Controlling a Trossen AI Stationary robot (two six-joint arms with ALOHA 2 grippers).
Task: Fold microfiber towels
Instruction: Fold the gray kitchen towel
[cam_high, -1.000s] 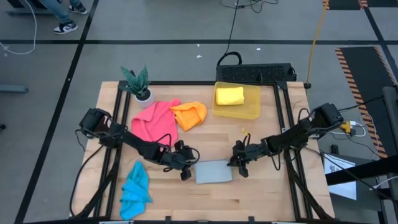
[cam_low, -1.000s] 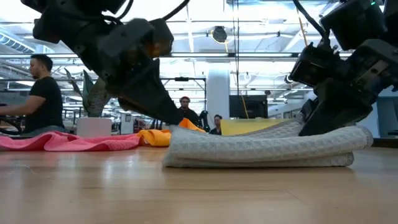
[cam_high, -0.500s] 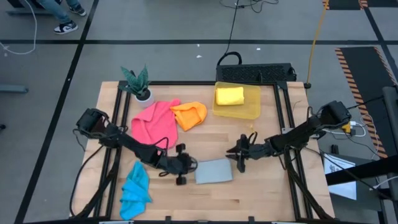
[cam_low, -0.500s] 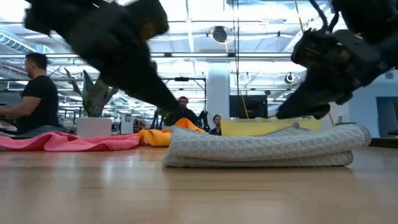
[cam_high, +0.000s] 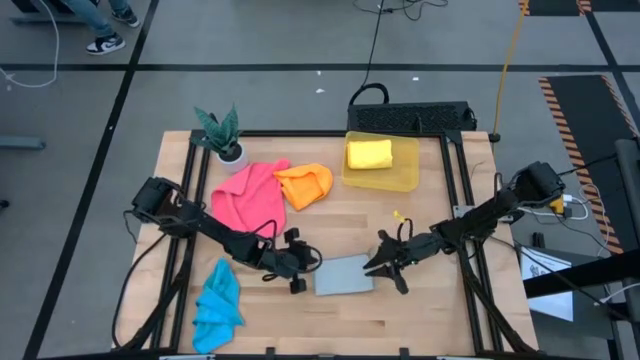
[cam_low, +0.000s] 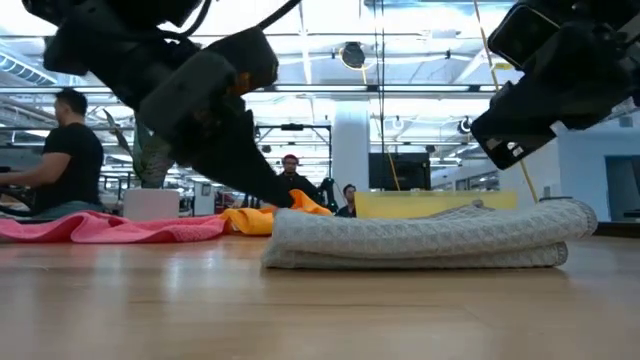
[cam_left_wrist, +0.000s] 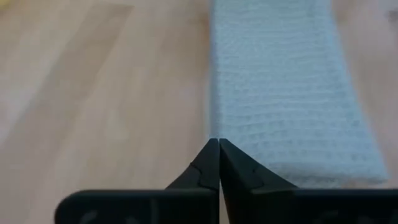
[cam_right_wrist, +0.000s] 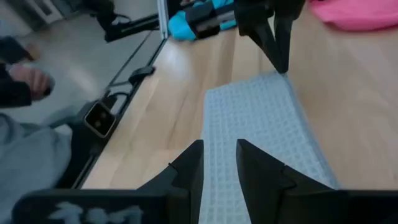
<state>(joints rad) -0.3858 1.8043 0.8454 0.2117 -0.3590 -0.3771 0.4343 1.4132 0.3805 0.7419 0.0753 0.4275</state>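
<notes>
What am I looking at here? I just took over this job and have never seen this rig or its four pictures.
Two dark robot arms work at a wooden table. One picture looks straight down, one looks level across the tabletop, and two ride on the wrists. A folded grey towel lies between the grippers. The left gripper is shut, empty, at the towel's edge. The right gripper hovers above the other end, fingers apart, holding nothing. Pink, orange and blue towels lie unfolded. A yellow towel sits folded in the bin. A potted plant stands at a corner.

Grey waffle-weave towel, pink towel
</notes>
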